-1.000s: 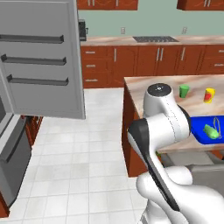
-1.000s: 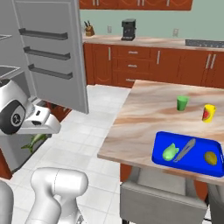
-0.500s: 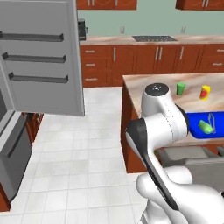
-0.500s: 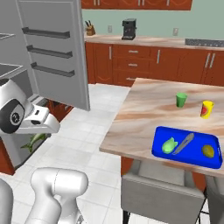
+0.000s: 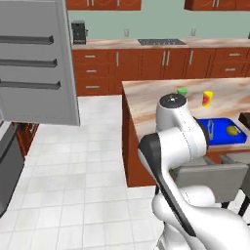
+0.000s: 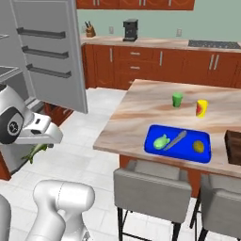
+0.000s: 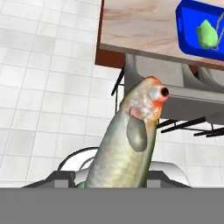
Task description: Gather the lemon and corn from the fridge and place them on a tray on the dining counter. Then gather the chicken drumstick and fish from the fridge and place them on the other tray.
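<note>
Claw (image 7: 116,186) clenched on the fish (image 7: 127,140); in the hand view the fish rises from between the tips, head up, red-rimmed eye toward the desk edge. Fingertips themselves show on either side of the fish body, cut off at the bottom of that view.

Right base view: fish (image 6: 36,151) shows as a greenish sliver hanging under the white hand, low at the left, over the tiled floor (image 6: 89,160), well apart from the desk (image 6: 141,113). Too small there to make out the grip.

Blue tray (image 6: 178,143) sits near the desk's near edge. On it: a green lumpy item (image 6: 161,141), likely the corn, hard to tell; a grey elongated thing (image 6: 175,140) beside it, unclear what; the lemon (image 6: 199,146) toward the right end. Green cup (image 6: 177,99) and yellow-red cup (image 6: 201,108) stand farther back on the desk. Dark brown object (image 6: 233,147) at the right edge, cut off by the frame; cannot tell whether it is the other tray.

Left base view: arm blocks most of the blue tray (image 5: 222,132); only the lemon (image 5: 232,130) and the grey elongated thing show. Fridge door (image 5: 39,63) stands open at left.

Against the earlier frames: whole scene has shifted in both base views, desk now slightly smaller and farther, fridge door slid further left. Camera moved, not the things. Fish hangs under the hand as before.
</note>
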Available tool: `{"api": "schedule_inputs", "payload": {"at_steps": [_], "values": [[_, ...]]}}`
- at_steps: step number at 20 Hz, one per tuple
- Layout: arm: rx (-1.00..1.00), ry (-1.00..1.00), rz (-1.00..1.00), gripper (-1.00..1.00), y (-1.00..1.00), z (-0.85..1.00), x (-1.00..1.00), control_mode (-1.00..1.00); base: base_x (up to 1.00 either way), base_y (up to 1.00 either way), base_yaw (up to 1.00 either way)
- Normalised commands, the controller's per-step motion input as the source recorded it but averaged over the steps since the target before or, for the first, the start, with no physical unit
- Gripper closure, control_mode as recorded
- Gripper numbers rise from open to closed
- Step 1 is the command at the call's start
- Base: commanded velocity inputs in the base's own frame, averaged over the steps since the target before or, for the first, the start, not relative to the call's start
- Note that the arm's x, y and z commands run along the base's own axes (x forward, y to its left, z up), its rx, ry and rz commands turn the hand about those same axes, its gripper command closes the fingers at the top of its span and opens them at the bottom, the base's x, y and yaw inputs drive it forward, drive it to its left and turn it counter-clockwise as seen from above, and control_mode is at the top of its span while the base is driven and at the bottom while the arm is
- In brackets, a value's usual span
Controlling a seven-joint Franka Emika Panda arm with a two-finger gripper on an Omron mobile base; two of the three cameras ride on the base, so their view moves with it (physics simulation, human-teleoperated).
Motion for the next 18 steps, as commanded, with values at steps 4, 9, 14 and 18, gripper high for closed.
{"api": "schedule_inputs", "payload": {"at_steps": [4,9,14,18], "values": [[0.00,0.00,0.00,1.00,0.00,0.00,0.00,1.00,-0.05,-0.87,0.00],[0.00,0.00,0.00,1.00,0.00,0.00,0.00,1.00,0.00,-0.78,-0.02],[0.00,0.00,0.00,1.00,0.00,0.00,0.00,1.00,0.01,-0.74,-0.04],[0.00,0.00,0.00,1.00,0.00,0.00,0.00,1.00,0.20,-0.70,-0.06]]}}
